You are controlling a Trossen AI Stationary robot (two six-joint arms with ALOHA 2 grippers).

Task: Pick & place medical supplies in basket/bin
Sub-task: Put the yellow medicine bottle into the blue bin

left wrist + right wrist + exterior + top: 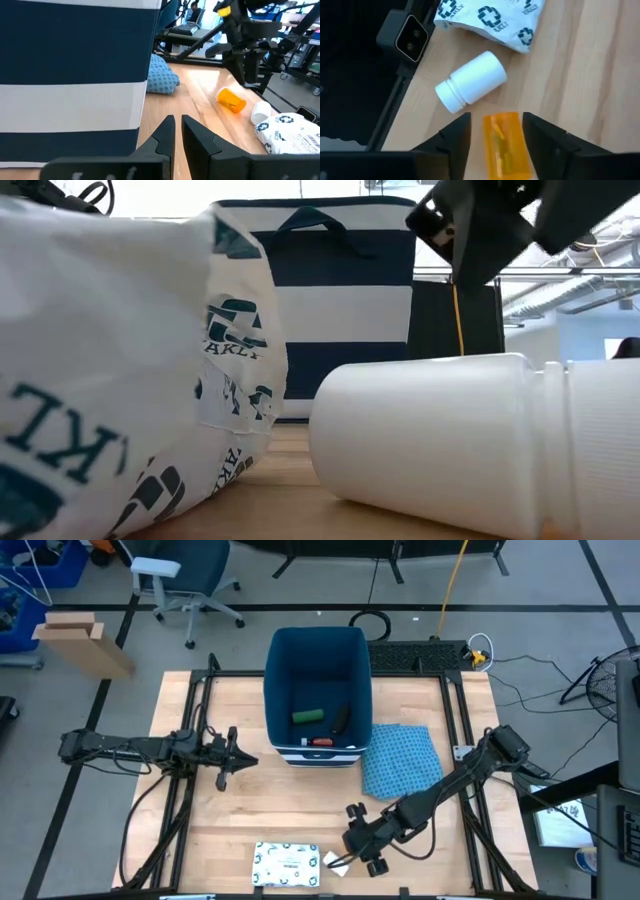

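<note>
right gripper [495, 132] fingers spreading open astride orange pill bottle [505, 145] lying on table [420, 715] | white bottle [470, 81] just beside | left gripper [176, 131] fingers sitting nearly closed, empty, beside bin [318, 660]

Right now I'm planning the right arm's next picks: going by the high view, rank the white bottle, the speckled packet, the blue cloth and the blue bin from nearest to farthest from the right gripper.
1. White bottle, just beside the right gripper.
2. Speckled packet, farther along the near edge.
3. Blue cloth, up the table on the right.
4. Blue bin, at the far middle.
</note>
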